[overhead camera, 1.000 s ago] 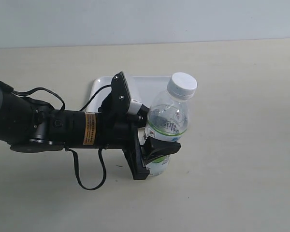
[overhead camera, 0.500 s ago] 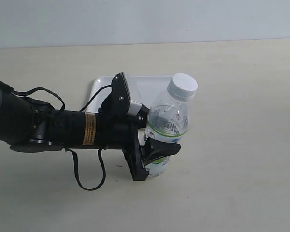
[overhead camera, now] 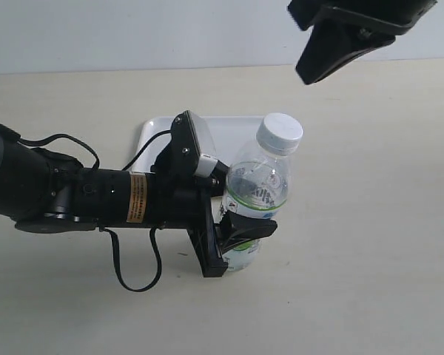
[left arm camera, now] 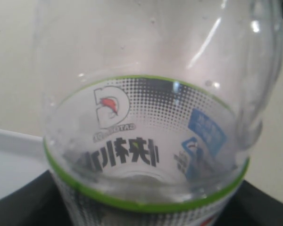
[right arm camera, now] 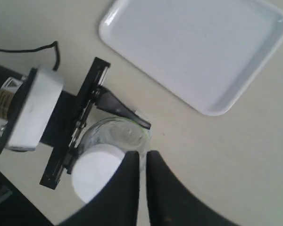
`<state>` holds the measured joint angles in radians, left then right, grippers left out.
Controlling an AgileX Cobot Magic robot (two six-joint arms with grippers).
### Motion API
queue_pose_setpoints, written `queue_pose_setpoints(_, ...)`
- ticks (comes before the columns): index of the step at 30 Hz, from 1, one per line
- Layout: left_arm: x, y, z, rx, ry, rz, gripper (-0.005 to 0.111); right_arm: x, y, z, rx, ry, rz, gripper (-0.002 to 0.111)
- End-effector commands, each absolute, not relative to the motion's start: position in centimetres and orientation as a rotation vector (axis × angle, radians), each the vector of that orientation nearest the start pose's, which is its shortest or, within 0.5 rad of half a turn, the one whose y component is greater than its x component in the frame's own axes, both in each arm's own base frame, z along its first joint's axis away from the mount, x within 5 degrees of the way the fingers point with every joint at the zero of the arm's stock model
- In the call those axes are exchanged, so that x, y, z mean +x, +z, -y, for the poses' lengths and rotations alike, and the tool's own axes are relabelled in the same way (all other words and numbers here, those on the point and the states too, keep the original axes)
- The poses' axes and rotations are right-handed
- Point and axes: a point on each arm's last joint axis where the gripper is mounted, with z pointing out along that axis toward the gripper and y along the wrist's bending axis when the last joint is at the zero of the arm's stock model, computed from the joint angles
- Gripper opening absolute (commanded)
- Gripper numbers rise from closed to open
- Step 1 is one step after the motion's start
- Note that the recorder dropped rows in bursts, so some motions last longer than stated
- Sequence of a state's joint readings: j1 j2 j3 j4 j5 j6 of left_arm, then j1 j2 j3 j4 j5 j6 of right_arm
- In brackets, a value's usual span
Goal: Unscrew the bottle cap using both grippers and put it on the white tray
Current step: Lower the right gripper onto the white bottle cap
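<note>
Left tool (overhead camera: 240, 235) is closed across the lower body of the bottle (overhead camera: 257, 185), its black fingers pinching it at the green-edged label. The bottle leans slightly, beside the white tray (overhead camera: 229, 124) and not on it; whether its base rests on the bench (overhead camera: 370, 237) I cannot tell. The bottle cap (overhead camera: 280, 132) sits on the neck, not yet unscrewed. The right tool (right arm camera: 142, 160) hangs above and apart from it, holding nothing, its two fingers drawn almost together with only a thin slit between them. The step in hand looks like bringing that tool onto the cap. To do it well, the fingers should first spread wider than the cap, descend centred over it and in line with the tilted neck, and close on the side wall rather than the top. The left grip should hold firm while the right one turns, since thin plastic held so low may twist or buckle. Once free, the cap has only a short way to go to the tray. By count: two tools, one bottle, one cap, one tray.
</note>
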<state>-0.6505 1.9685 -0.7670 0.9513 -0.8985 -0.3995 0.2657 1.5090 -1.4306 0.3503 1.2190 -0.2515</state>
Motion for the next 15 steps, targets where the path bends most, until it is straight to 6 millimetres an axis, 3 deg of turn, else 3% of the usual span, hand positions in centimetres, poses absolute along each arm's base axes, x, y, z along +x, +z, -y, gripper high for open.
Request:
queue_pose_setpoints(1,23.2,12.1,24.8,1.331,-0.91,-1.572,0.0,27.7,35.3,-12.7,-0.774,0.428,-2.642,0.028)
queue_pose_setpoints(6,23.2,12.1,24.8,1.331,-0.91,-1.572,0.0,27.1,35.3,-13.9,-0.86,0.426,-2.621,0.069)
queue_pose_setpoints(15,23.2,12.0,24.8,1.333,-0.907,-1.576,0.0,26.6,32.9,-14.0,-0.875,0.433,-2.706,0.065)
